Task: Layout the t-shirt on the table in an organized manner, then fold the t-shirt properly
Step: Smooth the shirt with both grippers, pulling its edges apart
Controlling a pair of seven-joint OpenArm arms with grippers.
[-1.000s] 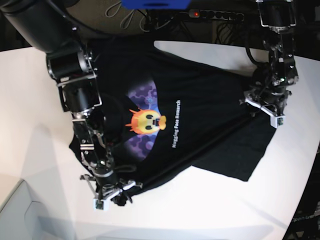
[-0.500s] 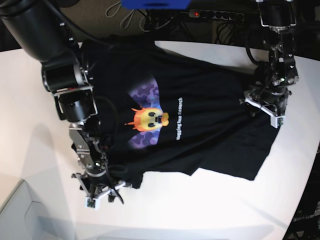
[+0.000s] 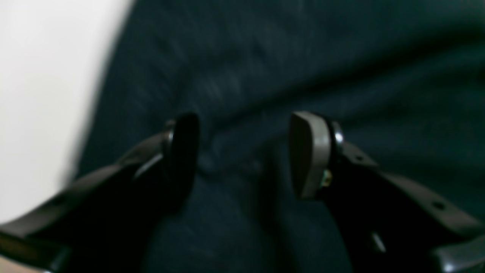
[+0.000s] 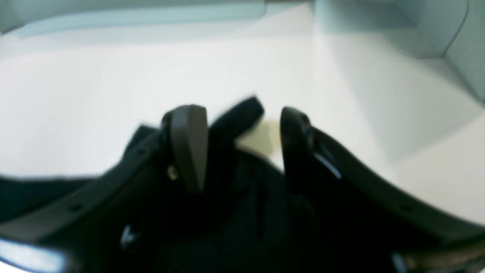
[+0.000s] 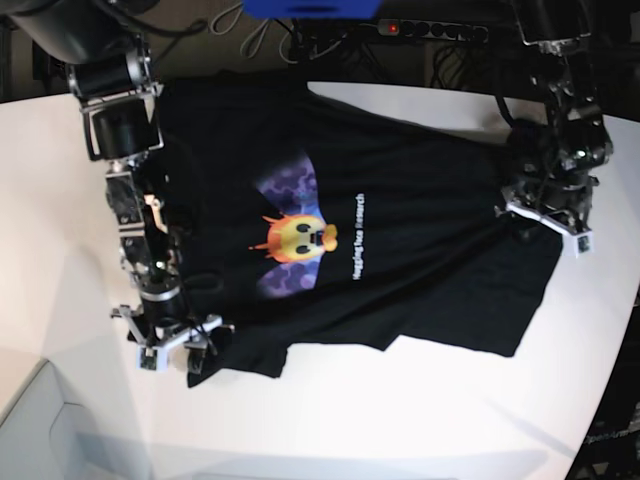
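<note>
The black t-shirt (image 5: 400,230) lies spread on the white table (image 5: 400,420) with its orange-yellow figure on purple shapes facing up. My right gripper (image 5: 185,345) stands open at the shirt's lower-left corner. In the right wrist view the right gripper (image 4: 242,148) has its jaws apart over black cloth (image 4: 235,212), with white table (image 4: 113,76) beyond. My left gripper (image 5: 545,218) is on the shirt's right side. In the left wrist view the left gripper (image 3: 246,151) is open just above dark cloth (image 3: 303,57), beside bare table (image 3: 38,76).
A power strip (image 5: 420,28) with a red light, a blue object (image 5: 310,8) and cables lie behind the table. A pale box corner (image 5: 40,420) sits at bottom left. The table's curved edge runs down the right side.
My right gripper has opened and let go of the shirt's corner, and that arm has swung left. The shirt has dropped flatter on the table. My left arm has shifted slightly right.
</note>
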